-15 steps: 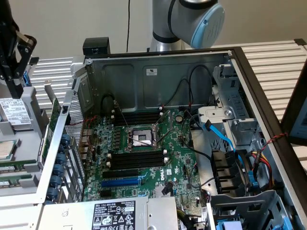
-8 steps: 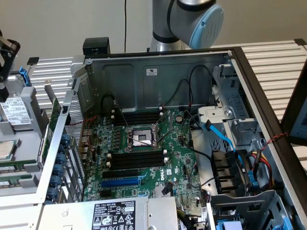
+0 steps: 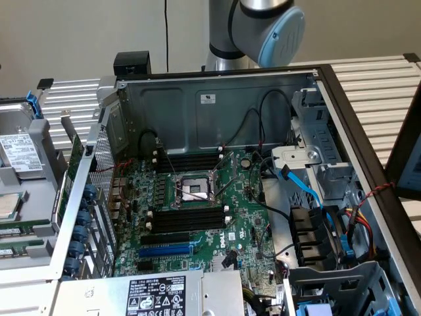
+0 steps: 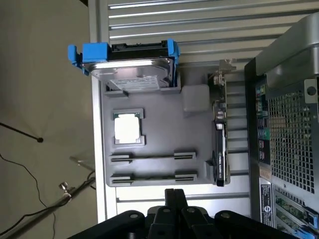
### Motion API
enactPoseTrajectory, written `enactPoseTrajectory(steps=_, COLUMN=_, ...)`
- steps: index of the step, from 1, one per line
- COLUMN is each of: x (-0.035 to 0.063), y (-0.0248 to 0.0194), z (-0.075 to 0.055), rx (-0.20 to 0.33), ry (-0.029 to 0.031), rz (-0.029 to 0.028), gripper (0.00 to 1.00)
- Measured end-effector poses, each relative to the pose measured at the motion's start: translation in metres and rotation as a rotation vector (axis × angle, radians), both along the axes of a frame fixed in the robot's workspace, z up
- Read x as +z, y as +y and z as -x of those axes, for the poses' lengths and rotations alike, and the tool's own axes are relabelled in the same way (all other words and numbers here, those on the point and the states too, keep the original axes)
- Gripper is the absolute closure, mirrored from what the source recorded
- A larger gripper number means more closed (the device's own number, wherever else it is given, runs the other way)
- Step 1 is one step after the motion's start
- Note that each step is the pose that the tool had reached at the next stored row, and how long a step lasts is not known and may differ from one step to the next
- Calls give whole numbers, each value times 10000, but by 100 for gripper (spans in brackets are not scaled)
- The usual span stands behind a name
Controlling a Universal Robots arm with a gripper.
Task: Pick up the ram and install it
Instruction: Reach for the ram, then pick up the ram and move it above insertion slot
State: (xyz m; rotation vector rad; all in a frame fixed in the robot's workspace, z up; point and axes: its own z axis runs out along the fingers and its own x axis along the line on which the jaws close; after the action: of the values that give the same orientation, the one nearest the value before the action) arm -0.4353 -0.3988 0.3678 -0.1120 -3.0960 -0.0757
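On grey tray [image 4: 159, 129], hard drive [image 4: 134, 74], processor [image 4: 127, 127], upright card [image 4: 220, 149], gripper [image 4: 174, 193] closed

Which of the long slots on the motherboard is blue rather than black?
The expansion slot nearest the big white label; the memory slots either side of the processor socket are black.

Robotics lab: robot arm [image 3: 263, 26], opened computer case [image 3: 197, 122], bare motherboard [image 3: 245, 220], parts tray [image 4: 162, 132], slatted metal table [image 3: 378, 79].
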Motion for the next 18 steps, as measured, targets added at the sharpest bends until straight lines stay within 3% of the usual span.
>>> enactPoseTrajectory(steps=4, x=-7, y=0, z=65, rx=-1, ry=1, rz=-1, gripper=89)
enactPoseTrajectory(steps=18, x=-9, y=13, z=66, rx=0, ry=1, rz=18, gripper=89)
